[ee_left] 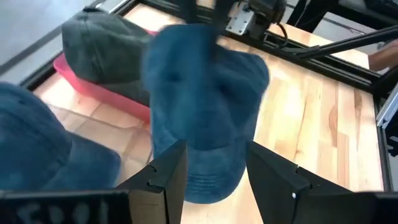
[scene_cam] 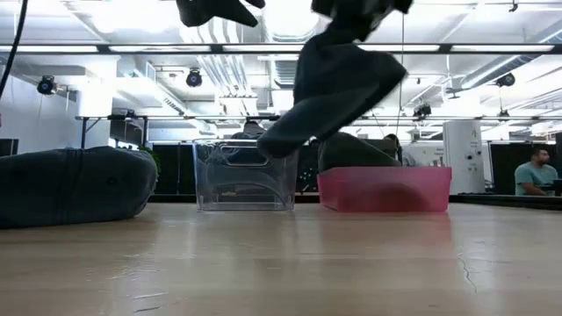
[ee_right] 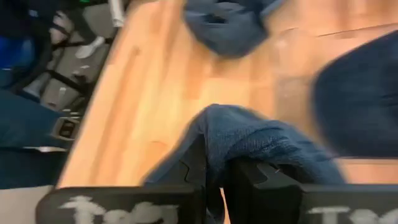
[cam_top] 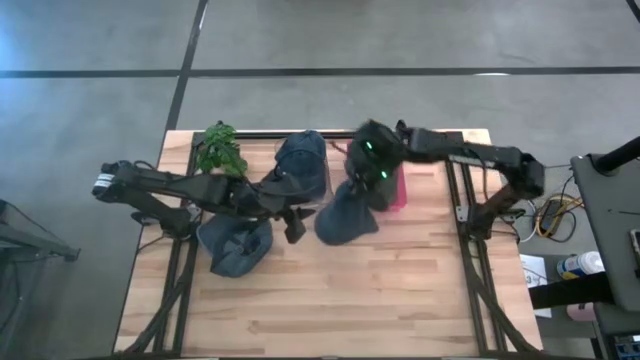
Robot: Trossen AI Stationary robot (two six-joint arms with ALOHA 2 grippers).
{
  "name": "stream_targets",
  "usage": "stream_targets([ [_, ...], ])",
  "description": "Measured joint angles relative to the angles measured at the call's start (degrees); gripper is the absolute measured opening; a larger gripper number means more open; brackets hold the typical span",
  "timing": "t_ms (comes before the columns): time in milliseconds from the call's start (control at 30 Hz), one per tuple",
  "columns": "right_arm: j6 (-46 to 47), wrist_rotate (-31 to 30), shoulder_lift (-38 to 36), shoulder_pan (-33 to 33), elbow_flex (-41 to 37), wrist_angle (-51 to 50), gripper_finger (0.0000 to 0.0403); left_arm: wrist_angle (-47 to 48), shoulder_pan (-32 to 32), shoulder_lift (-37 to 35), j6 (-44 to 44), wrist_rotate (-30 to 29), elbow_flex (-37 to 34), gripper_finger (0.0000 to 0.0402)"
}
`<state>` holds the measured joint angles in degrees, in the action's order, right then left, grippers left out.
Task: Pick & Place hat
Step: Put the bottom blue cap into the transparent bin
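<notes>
Hanging limp from the right gripper point(ee_right: 219, 163), the blue denim hat point(scene_cam: 338, 83) droops in loose folds, clear of the wooden table point(scene_cam: 281, 263) in the low view. Judgement: light, soft, no stiffness outside the brim; it will sag and swing on any quick move, so a pinch on a bunched fold or the brim edge is the sensible hold. Not fragile, not slippery.

Right wrist view: both fingers are pressed together on a ridge of the fabric, and the cloth spills out to either side of them. The hat hangs directly below this gripper, part of it trailing down toward the clear bin.

From above, the carried hat point(cam_top: 345, 220) shows just in front of the pink bin point(cam_top: 399, 190), with the right gripper point(cam_top: 372, 172) over the bin's near side. Another hat point(scene_cam: 353, 151) appears to lie in the bin already.

Left gripper point(ee_left: 214, 171): fingers spread, holding nothing, aimed at the carried hat from close by, above the table's middle point(cam_top: 292, 215).

Farther left, another denim hat point(scene_cam: 75, 184) lies flat on the table. Behind, a clear bin point(scene_cam: 245, 175) holds one more hat point(cam_top: 303, 162). A small green plant point(cam_top: 220, 150) stands at the far left corner. A person point(scene_cam: 534, 175) sits in the room beyond.
</notes>
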<state>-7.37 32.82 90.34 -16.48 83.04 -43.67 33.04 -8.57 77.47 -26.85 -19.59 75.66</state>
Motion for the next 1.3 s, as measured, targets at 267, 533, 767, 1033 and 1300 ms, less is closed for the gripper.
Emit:
stream_targets([
  [267, -11.4, 6.1, 15.0, -4.6, 24.1, -17.7, 0.0022, 7.7, 5.4, -2.9, 5.3, 0.0, 0.0, 0.0156],
  [533, -21.9, 6.2, 24.5, -4.7, 46.9, -33.6, 0.0023, 12.8, 14.1, -7.8, 10.1, 0.0, -0.1, 0.0156],
  [767, -26.0, -1.4, 28.8, -5.5, 51.9, -29.5, 0.0023, 11.9, 19.7, -11.3, 12.1, 0.0, -0.1, 0.0156],
  [1033, -29.5, -13.0, 34.5, -5.4, 51.7, -29.3, 0.0023, 11.5, 20.5, -10.4, 14.2, 0.3, -0.1, 0.0156],
  [1300, -34.7, -14.4, 35.9, -3.3, 51.7, -20.6, 0.0024, 11.2, 20.5, -9.1, 16.1, -1.9, -0.1, 0.0156],
])
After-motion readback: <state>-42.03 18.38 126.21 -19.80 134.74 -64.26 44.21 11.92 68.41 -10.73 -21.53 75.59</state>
